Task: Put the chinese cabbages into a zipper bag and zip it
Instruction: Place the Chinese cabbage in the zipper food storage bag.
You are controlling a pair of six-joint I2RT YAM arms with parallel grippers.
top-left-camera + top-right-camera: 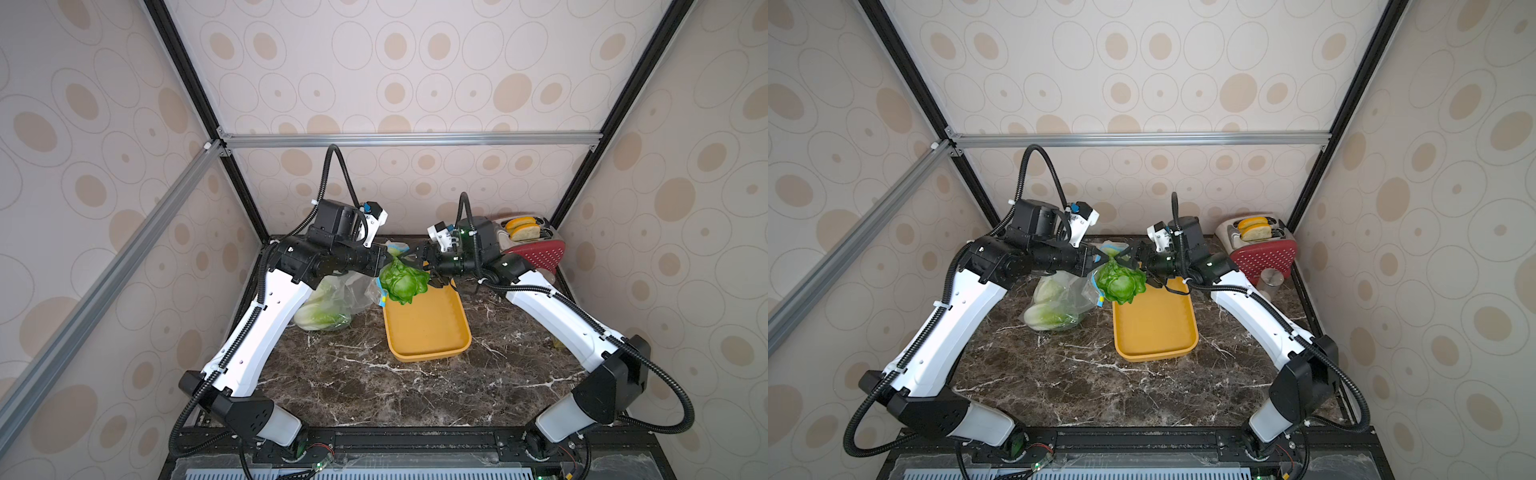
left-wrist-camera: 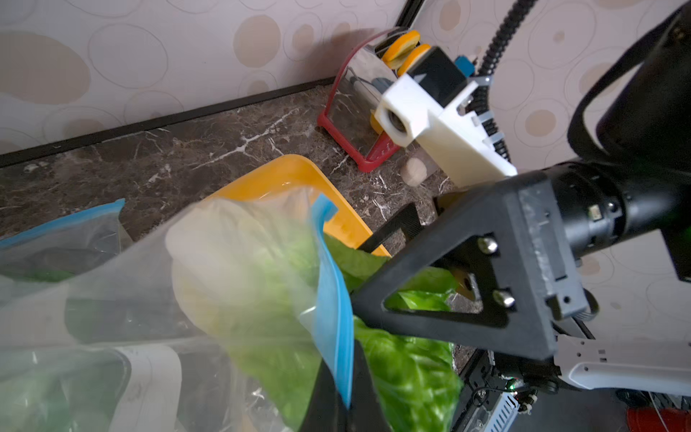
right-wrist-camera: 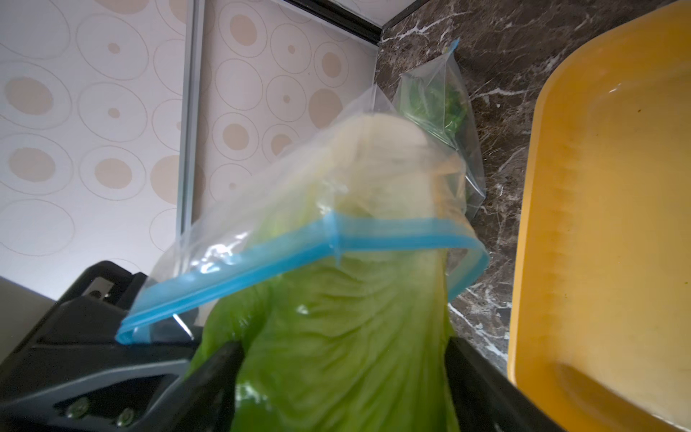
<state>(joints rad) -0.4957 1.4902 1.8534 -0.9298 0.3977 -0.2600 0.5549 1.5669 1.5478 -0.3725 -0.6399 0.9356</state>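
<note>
Left tool [image 2: 344,389] is pinching the zipper bag [image 1: 349,291] by its blue rim. Right tool [image 3: 344,374] is standing wide around the last chinese cabbage [image 1: 403,282], whose base is in the mouth and whose leaves are hanging over the tray [image 1: 428,332]'s far-left corner. Unheld, it may be slipping back out, or its leaves jamming the zip.

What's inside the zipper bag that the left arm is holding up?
Two pale cabbage heads lie low in the zipper bag. A third cabbage is halfway in: white base inside, green leaves outside the mouth. What lies behind them is covered.
</note>
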